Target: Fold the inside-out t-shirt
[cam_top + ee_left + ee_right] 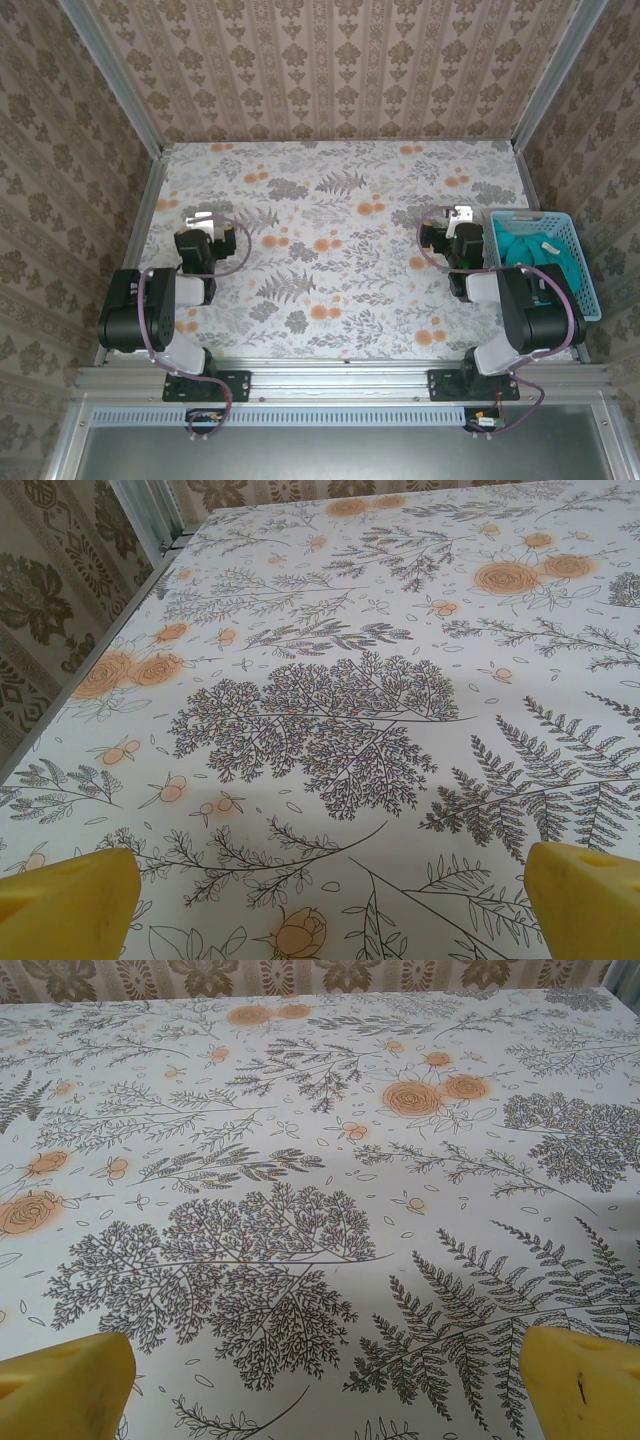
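Teal t-shirt point(524, 251) lies in one blue basket point(591, 283); left gripper point(326, 906) and right gripper point(322, 1386) spread wide, empty

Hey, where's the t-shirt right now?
In the top view, the teal t-shirt lies bunched inside the light-blue basket at the right edge of the table, right beside the right arm.

Tabletop point(340, 200) offers open passage across its centre and left side up to the back wall point(340, 70); the light-blue basket point(530, 214) obstructs the right edge
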